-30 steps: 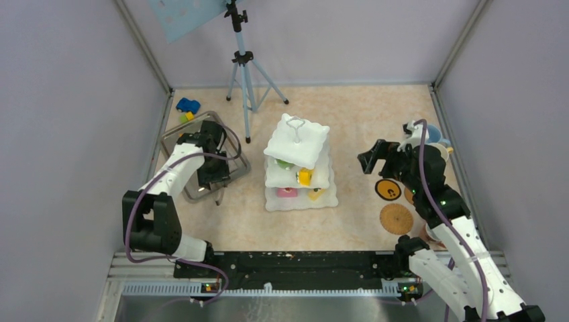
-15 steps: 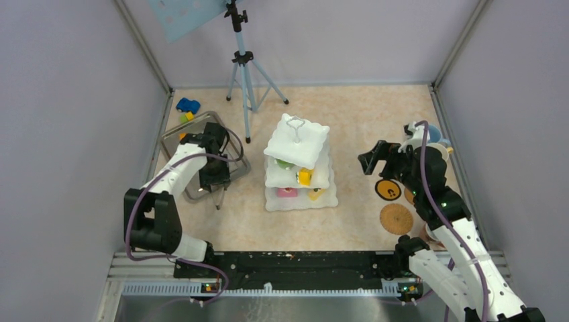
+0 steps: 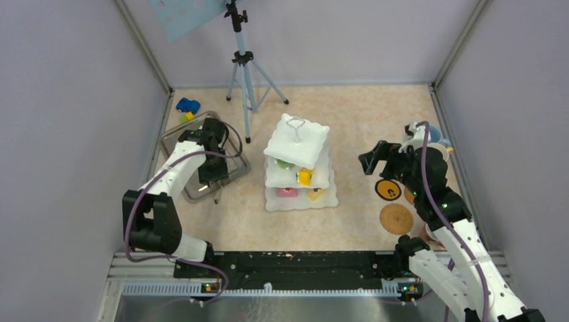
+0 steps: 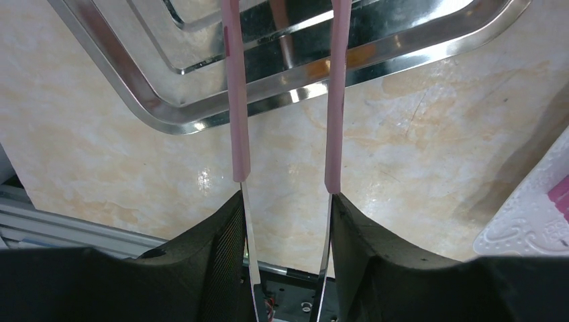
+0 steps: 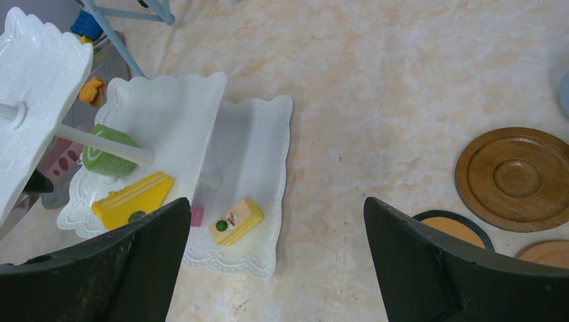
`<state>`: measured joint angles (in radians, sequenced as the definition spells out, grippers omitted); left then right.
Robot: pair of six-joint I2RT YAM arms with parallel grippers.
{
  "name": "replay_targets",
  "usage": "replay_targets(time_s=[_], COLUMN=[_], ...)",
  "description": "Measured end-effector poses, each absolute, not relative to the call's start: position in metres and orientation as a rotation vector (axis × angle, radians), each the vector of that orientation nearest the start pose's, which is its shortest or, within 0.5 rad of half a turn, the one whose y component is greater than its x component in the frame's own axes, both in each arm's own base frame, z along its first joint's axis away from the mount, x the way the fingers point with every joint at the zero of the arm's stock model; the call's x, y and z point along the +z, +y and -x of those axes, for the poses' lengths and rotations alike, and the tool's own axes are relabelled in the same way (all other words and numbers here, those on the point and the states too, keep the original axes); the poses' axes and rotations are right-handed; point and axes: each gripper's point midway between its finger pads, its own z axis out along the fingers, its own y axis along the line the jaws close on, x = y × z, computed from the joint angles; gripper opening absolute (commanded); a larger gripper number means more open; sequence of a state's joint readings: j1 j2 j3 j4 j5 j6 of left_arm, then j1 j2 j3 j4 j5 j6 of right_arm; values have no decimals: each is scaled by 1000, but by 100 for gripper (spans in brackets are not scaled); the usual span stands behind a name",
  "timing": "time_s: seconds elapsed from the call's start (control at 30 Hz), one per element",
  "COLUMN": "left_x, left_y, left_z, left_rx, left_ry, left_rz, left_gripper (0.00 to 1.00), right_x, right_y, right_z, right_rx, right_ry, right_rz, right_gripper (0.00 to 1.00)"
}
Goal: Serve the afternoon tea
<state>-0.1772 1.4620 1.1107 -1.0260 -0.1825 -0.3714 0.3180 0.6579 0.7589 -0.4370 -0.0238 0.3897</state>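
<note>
Both outstretched: left hand (image 4: 287, 198) tight on tongs (image 4: 236, 100) over tray (image 4: 134, 94), right hand (image 5: 276, 201) wide open.

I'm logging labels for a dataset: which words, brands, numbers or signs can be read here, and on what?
None can be read.
Orange black-rimmed disc: a dark mark, too small to read.
Blue sheet at the back: pale spots, no legible letters.
</note>
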Motion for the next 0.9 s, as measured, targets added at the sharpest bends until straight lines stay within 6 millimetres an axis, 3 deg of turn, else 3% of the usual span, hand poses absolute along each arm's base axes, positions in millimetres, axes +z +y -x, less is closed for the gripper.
replay_targets(time_s=[0.33,0.43,0.63,0.77,0.9], left_x=[134,164,247,291,309], left_y=[-29,-36,-54,-80,-107], left_z=[-265,-278,-292,-279,-259], left_rx=[147,77,-120,-277,-399], left_ry=[2793,2722,2499,2363,2306], left_rz=[310,296,195,45,-114], left_gripper=[36,36,35,36,36], right_x=[242,240,234,235,241], right_y=[103,103,102,101,100], right_z=[-251,-252,-256,-260,-264], right_rx=[497,492,467,444,432], right_ry=[1934,1938,1962,1972,1963], right_rz=[-54,-52,-41,-39,-33], right_gripper=[99,99,99,99,99])
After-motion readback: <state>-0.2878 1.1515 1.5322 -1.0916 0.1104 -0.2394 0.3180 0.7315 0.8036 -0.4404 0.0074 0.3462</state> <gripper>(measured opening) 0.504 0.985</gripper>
